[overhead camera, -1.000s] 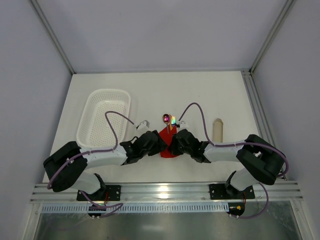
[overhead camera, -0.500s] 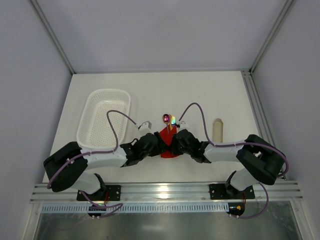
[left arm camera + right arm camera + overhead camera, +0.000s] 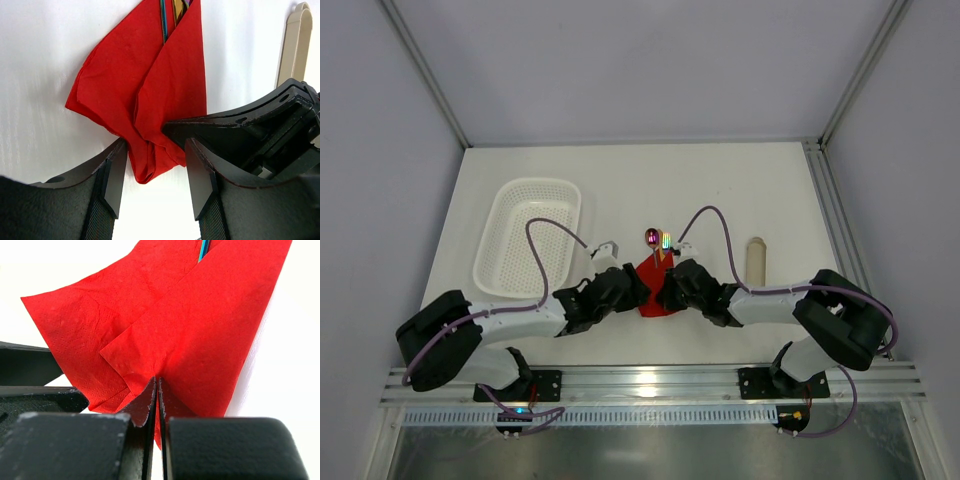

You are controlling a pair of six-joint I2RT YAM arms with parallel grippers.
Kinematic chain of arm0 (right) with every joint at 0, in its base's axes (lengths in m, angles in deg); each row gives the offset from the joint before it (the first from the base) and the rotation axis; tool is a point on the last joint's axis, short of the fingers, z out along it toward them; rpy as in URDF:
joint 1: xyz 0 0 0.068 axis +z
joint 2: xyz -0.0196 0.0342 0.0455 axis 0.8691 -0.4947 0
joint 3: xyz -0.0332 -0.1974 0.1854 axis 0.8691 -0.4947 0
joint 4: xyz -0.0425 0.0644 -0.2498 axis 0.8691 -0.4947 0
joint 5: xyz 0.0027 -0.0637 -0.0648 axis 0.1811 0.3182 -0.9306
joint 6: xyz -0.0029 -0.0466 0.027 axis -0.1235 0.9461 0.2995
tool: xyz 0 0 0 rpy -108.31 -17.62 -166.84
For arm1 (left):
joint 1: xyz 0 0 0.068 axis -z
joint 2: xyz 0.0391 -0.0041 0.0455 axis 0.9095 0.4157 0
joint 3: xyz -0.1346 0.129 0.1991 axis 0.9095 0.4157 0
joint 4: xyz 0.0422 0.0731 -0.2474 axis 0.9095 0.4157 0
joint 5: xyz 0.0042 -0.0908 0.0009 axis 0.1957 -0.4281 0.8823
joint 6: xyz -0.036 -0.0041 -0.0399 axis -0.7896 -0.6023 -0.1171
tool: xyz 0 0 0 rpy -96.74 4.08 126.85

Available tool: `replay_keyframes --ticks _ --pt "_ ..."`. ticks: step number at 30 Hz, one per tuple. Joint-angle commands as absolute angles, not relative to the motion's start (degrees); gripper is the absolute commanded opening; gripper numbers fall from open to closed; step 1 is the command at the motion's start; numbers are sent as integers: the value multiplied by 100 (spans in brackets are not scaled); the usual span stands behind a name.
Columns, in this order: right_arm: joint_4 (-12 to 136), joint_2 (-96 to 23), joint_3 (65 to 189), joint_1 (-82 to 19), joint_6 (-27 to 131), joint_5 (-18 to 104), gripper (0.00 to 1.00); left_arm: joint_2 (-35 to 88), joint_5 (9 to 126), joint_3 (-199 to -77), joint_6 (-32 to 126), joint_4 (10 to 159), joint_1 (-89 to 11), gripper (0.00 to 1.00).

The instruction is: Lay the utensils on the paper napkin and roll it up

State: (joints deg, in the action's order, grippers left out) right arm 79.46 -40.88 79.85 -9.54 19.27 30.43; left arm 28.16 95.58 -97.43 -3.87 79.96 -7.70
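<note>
On the left of the white table (image 3: 620, 190) sits the white perforated basket (image 3: 536, 182), well apart from the rest. At the middle, near the arms' bases, the left gripper (image 3: 155, 150) is down at the table. Its jaws stand apart with the bunched near corner of the paper napkin (image 3: 145, 85) between them, and the paper's edge touches the left finger (image 3: 116, 175).

The red sheet is folded inward from the right only, the flap overlapping the unfolded left part. The utensils (image 3: 658, 240) lie inside the fold (only thin handle strips show from the wrists). The pink spoon bowl and the yellow-green tines stick out past the far edge.

From the right, the right gripper (image 3: 156, 382) has its jaws pressed together, pinching the right flap at its near crease. The beige oblong tray (image 3: 755, 260) lies farther right, apart from the napkin.
</note>
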Motion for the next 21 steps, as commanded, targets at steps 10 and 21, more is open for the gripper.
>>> replay_keyframes --ticks 10,21 --pt "7740 -3976 7852 -911 1929 3038 4 3004 9721 -10061 -41 7966 -743 51" --pt "7784 -3924 7808 -902 1929 3029 4 3304 9774 -10369 152 8116 -743 39"
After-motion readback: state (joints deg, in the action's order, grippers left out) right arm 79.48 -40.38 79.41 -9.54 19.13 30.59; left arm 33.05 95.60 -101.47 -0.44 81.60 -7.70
